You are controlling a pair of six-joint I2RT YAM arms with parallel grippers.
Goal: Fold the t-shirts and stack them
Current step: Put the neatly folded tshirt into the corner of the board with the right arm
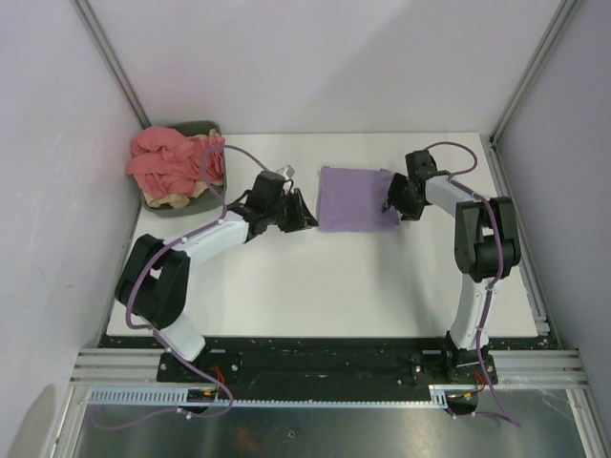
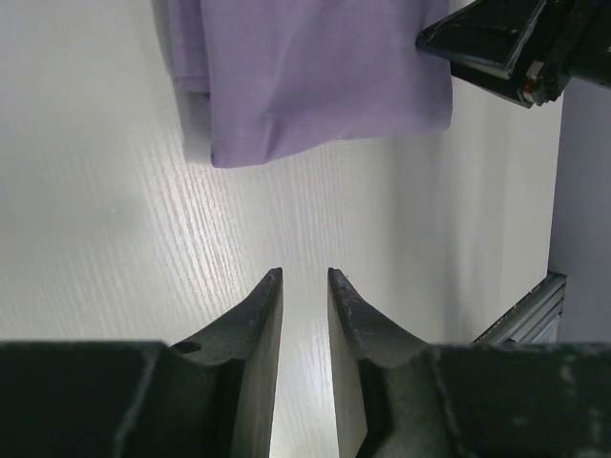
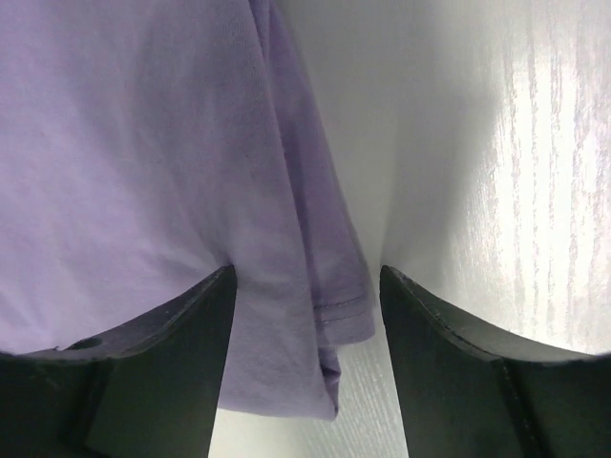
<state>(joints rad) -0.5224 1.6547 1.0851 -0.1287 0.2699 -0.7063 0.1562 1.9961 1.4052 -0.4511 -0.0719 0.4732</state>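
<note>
A lavender t-shirt lies folded into a flat rectangle on the white table. My left gripper hovers just off the shirt's left edge. In the left wrist view its jaws stand a narrow gap apart over bare table, with the shirt beyond them. My right gripper is at the shirt's right edge. Its wide-open jaws straddle a hemmed corner of the shirt without pinching it. Salmon-pink t-shirts are heaped at the back left over a tan one.
The pile sits in a dark grey-green bin at the table's back left corner. White walls with metal posts close in the back and both sides. The right gripper's black fingers show at the top right of the left wrist view.
</note>
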